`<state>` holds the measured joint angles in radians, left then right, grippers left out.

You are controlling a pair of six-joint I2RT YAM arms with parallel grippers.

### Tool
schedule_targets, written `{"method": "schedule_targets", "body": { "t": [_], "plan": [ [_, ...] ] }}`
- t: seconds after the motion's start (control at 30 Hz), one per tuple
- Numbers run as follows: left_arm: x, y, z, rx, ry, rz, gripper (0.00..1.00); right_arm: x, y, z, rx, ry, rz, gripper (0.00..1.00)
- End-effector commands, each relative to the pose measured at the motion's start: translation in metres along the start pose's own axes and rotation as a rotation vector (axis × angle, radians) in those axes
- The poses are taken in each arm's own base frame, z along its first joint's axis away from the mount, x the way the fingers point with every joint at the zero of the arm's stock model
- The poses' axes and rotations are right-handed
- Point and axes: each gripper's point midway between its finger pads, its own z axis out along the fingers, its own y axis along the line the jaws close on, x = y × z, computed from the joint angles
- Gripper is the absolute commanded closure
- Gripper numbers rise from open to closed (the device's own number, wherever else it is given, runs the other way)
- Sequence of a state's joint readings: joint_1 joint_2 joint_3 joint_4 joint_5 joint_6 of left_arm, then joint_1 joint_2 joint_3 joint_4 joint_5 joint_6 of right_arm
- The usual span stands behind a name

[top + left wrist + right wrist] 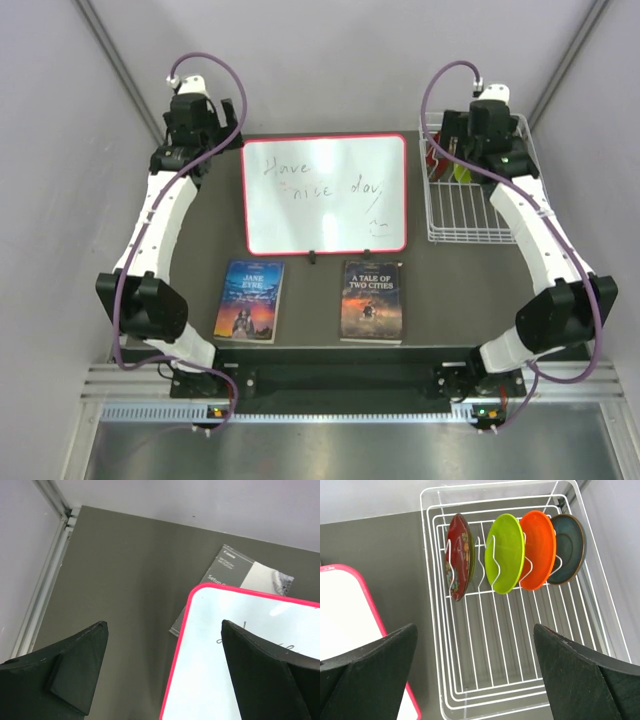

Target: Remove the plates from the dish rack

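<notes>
A red-framed whiteboard [325, 195] (scribbled on) overlaps a grey booklet [235, 572]; Jane Eyre [250, 300] and another novel [372, 301] lie nearby.

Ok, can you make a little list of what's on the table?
dish rack: white wire, right of the whiteboard
in it, from the left: red floral plate, lime green plate, orange plate, dark plate, all upright
books: Jane Eyre, A Tale of Two Cities, in front of whiteboard
left jaws: open, empty
right jaws: open, above the rack
</notes>
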<state>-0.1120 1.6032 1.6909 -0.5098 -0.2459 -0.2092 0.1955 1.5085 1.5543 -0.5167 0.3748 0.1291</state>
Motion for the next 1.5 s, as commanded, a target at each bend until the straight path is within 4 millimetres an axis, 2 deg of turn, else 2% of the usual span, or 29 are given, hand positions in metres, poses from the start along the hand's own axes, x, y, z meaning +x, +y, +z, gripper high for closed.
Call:
{"method": "schedule_targets", "body": {
  "t": [0.0, 0.13, 0.27, 0.3, 0.37, 0.4, 0.43, 0.47, 0.57, 0.6, 0.67, 0.8, 0.93, 1.03, 1.13, 1.2, 1.33, 1.47],
  "plan": [
    [-0.036, -0.015, -0.019, 0.1, -0.122, -0.03, 0.01, -0.036, -0.008, 0.0, 0.013, -0.089, 0.032, 0.0],
    [-0.035, -0.018, -0.013, 0.107, -0.13, -0.026, 0.01, -0.033, -0.011, 0.022, 0.041, -0.044, 0.027, 0.0],
    [-0.035, -0.02, -0.008, 0.117, -0.144, -0.037, 0.01, -0.041, -0.006, 0.042, 0.039, -0.044, 0.035, 0.0],
    [-0.034, -0.021, -0.007, 0.121, -0.143, -0.042, 0.01, -0.034, -0.002, 0.054, 0.025, -0.022, 0.033, 0.0],
    [-0.031, -0.028, -0.003, 0.154, -0.139, -0.053, 0.01, -0.038, 0.001, 0.063, 0.017, -0.021, 0.05, 0.0],
    [-0.029, -0.031, -0.001, 0.169, -0.134, -0.055, 0.01, -0.032, 0.005, 0.074, 0.001, -0.004, 0.048, 0.02],
    [-0.025, -0.034, 0.002, 0.184, -0.123, -0.055, 0.01, -0.035, 0.007, 0.078, -0.007, -0.007, 0.057, 0.03],
    [-0.024, -0.035, 0.004, 0.186, -0.119, -0.056, 0.01, -0.032, 0.009, 0.083, -0.014, 0.0, 0.057, 0.08],
    [-0.017, -0.037, 0.011, 0.189, -0.1, -0.058, 0.01, -0.023, 0.015, 0.102, -0.013, 0.024, 0.057, 0.1],
    [-0.016, -0.037, 0.012, 0.19, -0.098, -0.058, 0.01, -0.013, 0.015, 0.113, -0.012, 0.047, 0.058, 0.13],
    [-0.012, -0.039, 0.016, 0.197, -0.087, -0.056, 0.01, -0.011, 0.016, 0.122, -0.019, 0.055, 0.069, 0.18],
    [-0.006, -0.04, 0.022, 0.202, -0.075, -0.056, 0.01, 0.009, 0.02, 0.148, -0.043, 0.1, 0.091, 0.24],
    [0.001, -0.044, 0.027, 0.216, -0.061, -0.056, 0.01, 0.022, 0.018, 0.164, -0.03, 0.124, 0.093, 0.26],
    [0.004, -0.047, 0.03, 0.23, -0.05, -0.062, 0.01, 0.03, 0.019, 0.172, -0.04, 0.138, 0.09, 0.41],
    [0.008, -0.047, 0.032, 0.229, -0.041, -0.061, 0.01, 0.036, 0.023, 0.181, -0.048, 0.143, 0.087, 0.41],
    [0.01, -0.043, 0.033, 0.211, -0.041, -0.062, 0.01, 0.041, 0.025, 0.185, -0.05, 0.151, 0.085, 0.49],
    [0.014, -0.041, 0.035, 0.202, -0.037, -0.062, 0.01, 0.046, 0.026, 0.19, -0.052, 0.163, 0.081, 0.52],
    [0.015, -0.044, 0.035, 0.211, -0.034, -0.064, 0.01, 0.049, 0.028, 0.192, -0.054, 0.168, 0.075, 0.73]
  ]
}}
